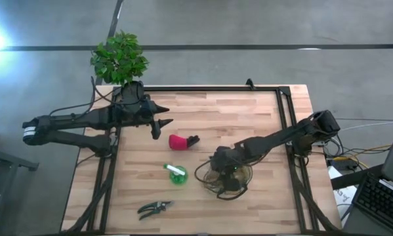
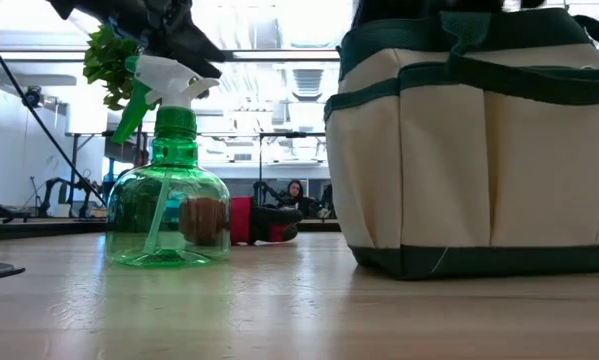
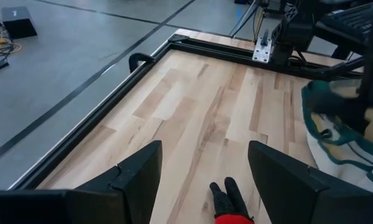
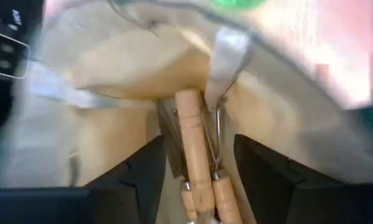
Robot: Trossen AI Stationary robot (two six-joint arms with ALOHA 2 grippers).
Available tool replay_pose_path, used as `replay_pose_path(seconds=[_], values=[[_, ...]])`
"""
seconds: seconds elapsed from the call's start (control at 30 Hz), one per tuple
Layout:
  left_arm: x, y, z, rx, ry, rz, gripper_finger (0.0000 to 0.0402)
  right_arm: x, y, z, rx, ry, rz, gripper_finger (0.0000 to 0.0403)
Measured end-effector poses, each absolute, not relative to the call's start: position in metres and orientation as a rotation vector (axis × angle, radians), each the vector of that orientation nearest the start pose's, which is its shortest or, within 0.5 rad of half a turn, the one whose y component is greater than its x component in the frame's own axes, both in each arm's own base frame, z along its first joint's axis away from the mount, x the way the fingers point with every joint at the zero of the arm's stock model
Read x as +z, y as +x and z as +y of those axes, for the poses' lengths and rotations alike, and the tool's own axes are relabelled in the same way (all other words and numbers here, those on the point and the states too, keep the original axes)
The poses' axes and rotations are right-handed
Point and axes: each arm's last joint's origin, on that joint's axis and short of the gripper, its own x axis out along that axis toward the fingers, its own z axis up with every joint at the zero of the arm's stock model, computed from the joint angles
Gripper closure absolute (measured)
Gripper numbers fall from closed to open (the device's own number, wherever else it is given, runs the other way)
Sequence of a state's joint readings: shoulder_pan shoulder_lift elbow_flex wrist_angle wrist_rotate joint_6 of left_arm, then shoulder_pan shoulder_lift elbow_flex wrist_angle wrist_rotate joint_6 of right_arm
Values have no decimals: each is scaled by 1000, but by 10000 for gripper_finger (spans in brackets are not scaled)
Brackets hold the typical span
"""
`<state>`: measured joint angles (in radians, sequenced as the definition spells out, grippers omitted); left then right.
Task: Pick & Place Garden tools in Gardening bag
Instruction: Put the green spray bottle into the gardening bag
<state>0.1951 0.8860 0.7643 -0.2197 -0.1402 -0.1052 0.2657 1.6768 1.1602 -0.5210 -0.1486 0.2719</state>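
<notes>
Wooden-handled tools (image 4: 198, 168) lie loose inside the soft gardening bag (image 1: 226, 176), beneath the right gripper (image 4: 198, 186), whose fingers are parted. The rigid, light pruning shears (image 1: 155, 208) are best taken mid-handle. The left gripper (image 3: 202, 180) is spread above the red-and-black item (image 3: 230, 202).

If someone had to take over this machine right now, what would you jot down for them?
Right gripper: open, down over the gardening bag, wooden-handled tools between its fingers inside the bag.
Left gripper: open, empty, above the table near the red-and-black item.
Done: wooden-handled tools are in the bag.
Left on the table: red-and-black item, green spray bottle, pruning shears.
</notes>
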Motion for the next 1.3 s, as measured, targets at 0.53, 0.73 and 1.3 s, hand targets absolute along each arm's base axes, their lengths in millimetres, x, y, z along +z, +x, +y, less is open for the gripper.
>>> replay_pose_path(seconds=[0.53, 0.73, 1.3], values=[[283, 183, 39, 384, -249, 554, 161, 308, 298, 86, 251, 79, 860, 222], [267, 173, 35, 402, -326, 673, 161, 319, 276, 76, 143, 66, 796, 233], [192, 166, -4, -51, -258, 667, 161, 311, 234, 53, -61, 51, 622, 238]])
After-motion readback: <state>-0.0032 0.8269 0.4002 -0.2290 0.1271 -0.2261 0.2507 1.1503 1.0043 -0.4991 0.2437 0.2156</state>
